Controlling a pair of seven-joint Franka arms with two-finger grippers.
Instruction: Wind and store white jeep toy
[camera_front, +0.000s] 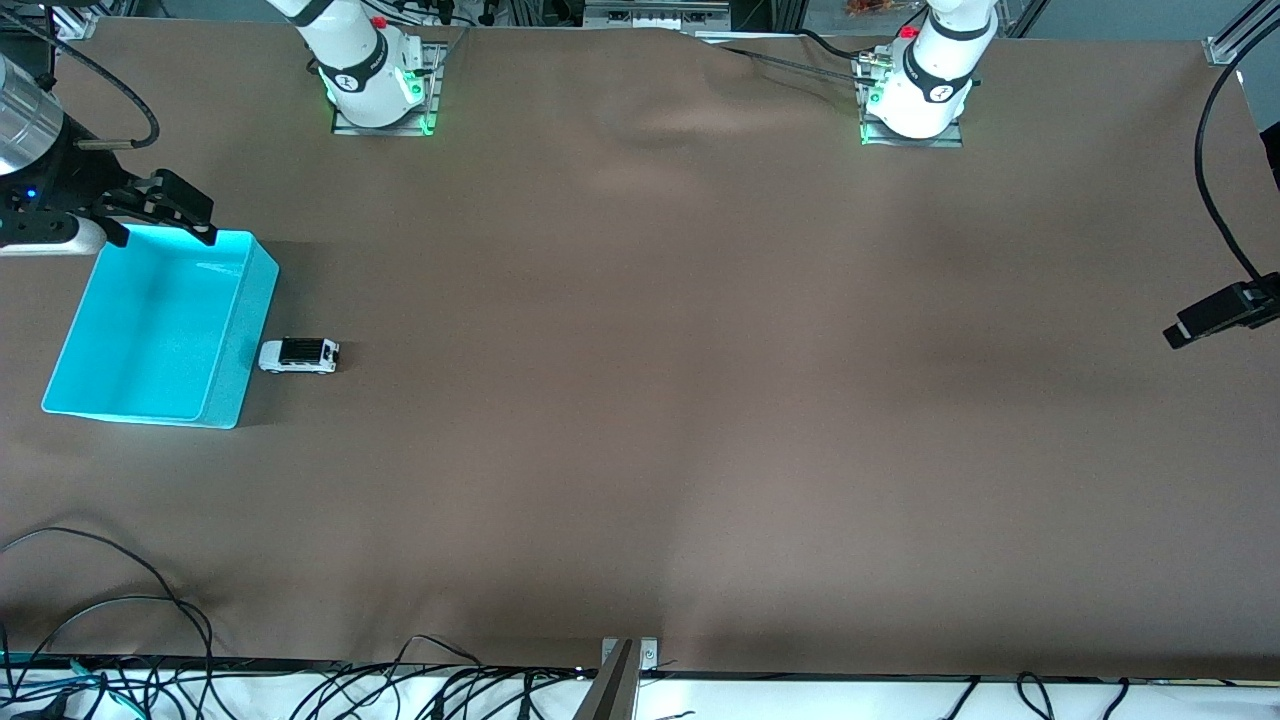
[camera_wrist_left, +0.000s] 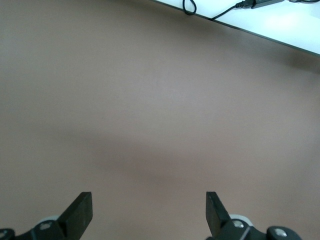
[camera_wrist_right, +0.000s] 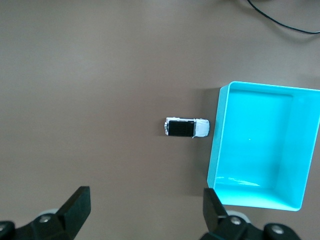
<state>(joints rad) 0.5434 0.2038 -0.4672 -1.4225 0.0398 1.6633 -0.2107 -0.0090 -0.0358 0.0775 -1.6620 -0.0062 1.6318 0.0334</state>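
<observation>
Cables (camera_front: 100, 610) fringe the front view's lower edge; mid-left, the white jeep toy (camera_front: 299, 355) sits beside the cyan bin (camera_front: 160, 325). My right gripper (camera_front: 165, 208) hangs over that bin's upper rim, the left gripper (camera_front: 1215, 315) waits at far right. Left wrist view: fingers (camera_wrist_left: 80, 212) apart over bare cloth. Right wrist view: fingers (camera_wrist_right: 75, 207) apart too; I'd centre over the jeep's roof, then descend squarely.

There is one white jeep toy (camera_front: 299, 355), at the middle left of the front frame. There is one cyan bin (camera_front: 62, 378), also at the left. Two arms are present, so two pincers: the right pincer (camera_front: 170, 212) at the upper left, and the left pincer (camera_front: 1222, 311) at the right edge, which is only partly seen. One brown bench (camera_front: 700, 400) carries everything.
</observation>
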